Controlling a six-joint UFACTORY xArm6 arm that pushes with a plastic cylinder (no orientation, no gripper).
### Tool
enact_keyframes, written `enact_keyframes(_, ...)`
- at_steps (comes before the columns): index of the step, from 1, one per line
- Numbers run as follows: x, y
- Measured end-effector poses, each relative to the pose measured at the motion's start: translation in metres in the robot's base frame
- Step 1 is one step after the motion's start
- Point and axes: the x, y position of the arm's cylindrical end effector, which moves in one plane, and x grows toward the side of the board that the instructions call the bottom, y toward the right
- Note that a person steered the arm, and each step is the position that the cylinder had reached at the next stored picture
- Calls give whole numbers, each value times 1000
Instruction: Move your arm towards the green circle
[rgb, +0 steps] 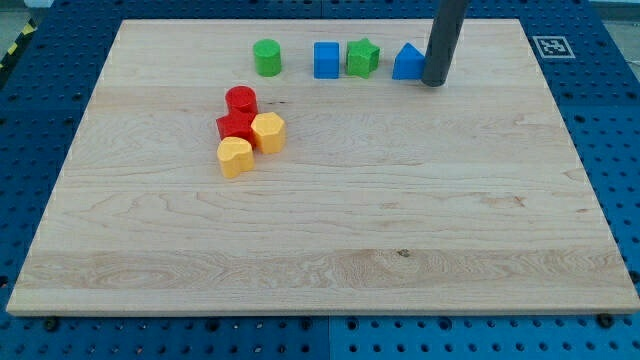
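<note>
Wooden tabletop (330, 250) on a blue pegboard. Towards the view's left sits a touching cluster: a red cylinder (241, 100), a red block (234, 127), a yellow hexagon (268, 131) and a yellow heart (235, 157). Along the view's top run a green circle (267, 57), blue cube (326, 60), green star (362, 57) and blue triangle (407, 63). My tip (433, 82) rests just right of the triangle, well apart from the green circle. No hand shows; the arm ends in a rod.
</note>
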Motion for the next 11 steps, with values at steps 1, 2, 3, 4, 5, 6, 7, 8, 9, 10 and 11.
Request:
enact_keyframes(1, 0, 5)
enact_keyframes(2, 0, 6)
enact_keyframes(3, 0, 6)
enact_keyframes(4, -1, 21)
enact_keyframes(5, -19, 56)
enact_keyframes(6, -66, 47)
enact_keyframes(7, -109, -30)
enact_keyframes(8, -126, -134)
enact_keyframes(9, -124, -214)
enact_keyframes(10, -98, -284)
enact_keyframes(11, -83, -308)
